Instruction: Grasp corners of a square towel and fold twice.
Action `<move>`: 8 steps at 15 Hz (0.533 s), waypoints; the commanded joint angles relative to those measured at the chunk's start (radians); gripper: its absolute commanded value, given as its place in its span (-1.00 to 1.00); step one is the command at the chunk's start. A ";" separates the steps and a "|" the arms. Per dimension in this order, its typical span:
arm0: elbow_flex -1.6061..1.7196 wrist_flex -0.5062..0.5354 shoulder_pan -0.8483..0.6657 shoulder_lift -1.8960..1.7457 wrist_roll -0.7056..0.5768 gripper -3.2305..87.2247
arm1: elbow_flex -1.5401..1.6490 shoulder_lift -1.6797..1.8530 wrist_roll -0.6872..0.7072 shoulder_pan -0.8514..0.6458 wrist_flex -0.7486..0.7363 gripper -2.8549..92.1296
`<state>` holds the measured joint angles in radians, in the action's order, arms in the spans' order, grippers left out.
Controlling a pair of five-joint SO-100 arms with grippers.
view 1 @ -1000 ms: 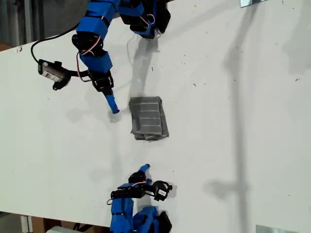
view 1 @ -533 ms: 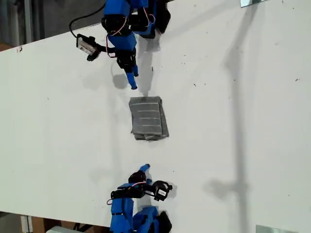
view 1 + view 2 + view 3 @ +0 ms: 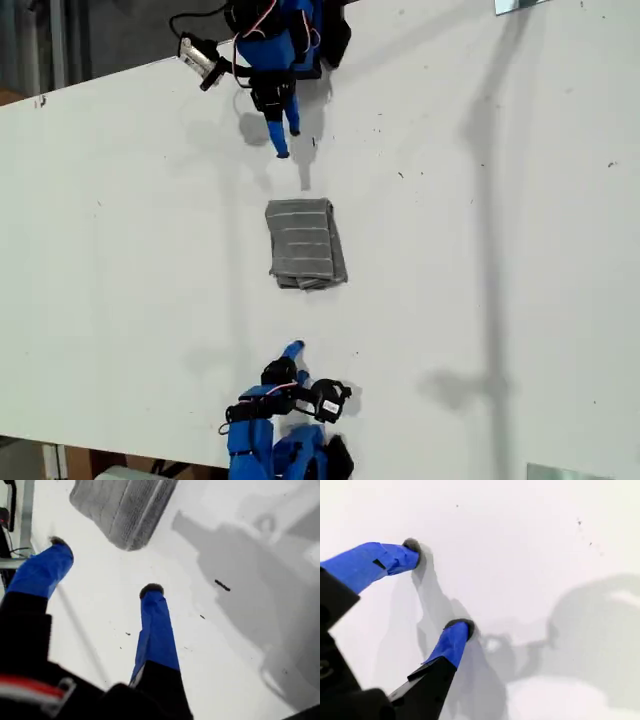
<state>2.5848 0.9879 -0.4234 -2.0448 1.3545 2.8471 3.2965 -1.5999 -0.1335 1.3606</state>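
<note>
Grey cloth with thin white stripes, the square towel [image 3: 305,243], lies as a small, thick rectangle on the white desk [image 3: 520,250], between the two blue arms. Stacked layers show along its edges, so both folds appear to be done. Little seems left but for the arms to move clear and settle.

The first end effector [image 3: 283,145] hangs above the desk with its shadow thrown apart from it, well short of the towel. Its wrist view looks along the first end effector [image 3: 105,566], its two blue fingers spread with nothing between them. The folded square towel [image 3: 122,510] sits ahead of and beyond its tips, one rounded corner [image 3: 131,544] of the stack nearest to it.

The second end effector [image 3: 293,348] sits on the far side of the towel from the first, tucked close to its own base. In its wrist view the second end effector [image 3: 436,585] is also spread and holds nothing. Its tips are low over bare desk, and no cloth is in sight there.

Compared with a second ago, the first arm has swung away from beside a near corner of the towel and drawn back towards its base. The towel has not shifted, and the second arm has barely moved.
</note>
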 commanded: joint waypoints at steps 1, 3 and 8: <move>0.080 -0.002 -0.028 -0.170 0.002 -0.32 | -0.008 -0.005 -0.130 0.051 0.086 -0.45; 0.161 0.046 -0.018 -0.351 0.032 -0.32 | -0.008 -0.005 -0.135 0.137 0.086 -0.45; 0.373 0.422 0.087 -1.347 0.166 -0.34 | -0.009 -0.005 -0.167 0.345 0.083 -0.45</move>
<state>2.9575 1.3346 -0.3804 -3.1631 1.4803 2.8532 3.2965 -1.7625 0.1917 1.4358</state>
